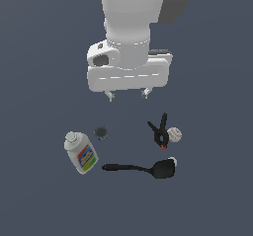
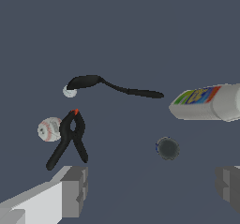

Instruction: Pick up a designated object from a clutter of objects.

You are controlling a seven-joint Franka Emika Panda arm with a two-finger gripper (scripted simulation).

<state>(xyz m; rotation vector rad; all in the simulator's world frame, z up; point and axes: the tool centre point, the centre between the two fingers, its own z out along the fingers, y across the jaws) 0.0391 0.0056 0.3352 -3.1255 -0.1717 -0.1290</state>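
The black spatula point(image 1: 141, 169) point(image 2: 112, 85) lies flat on the grey surface, its long thin handle toward the exterior view's left and its broad blade toward the right. My gripper point(image 1: 128, 96) point(image 2: 151, 190) hangs well above the clutter, open, with nothing between its grey fingers point(image 2: 75, 190). In the exterior view it sits behind the spatula, over bare surface. A tiny white ball point(image 1: 173, 160) point(image 2: 69, 92) touches the blade's edge.
A white bottle with a colourful label point(image 1: 81, 153) point(image 2: 208, 102) lies at the exterior view's left. A dark round cap point(image 1: 101, 132) point(image 2: 167, 148) sits near it. A black clamp with orange tips point(image 1: 159, 132) point(image 2: 70, 138) and a baseball point(image 1: 174, 135) point(image 2: 48, 129) lie at the right.
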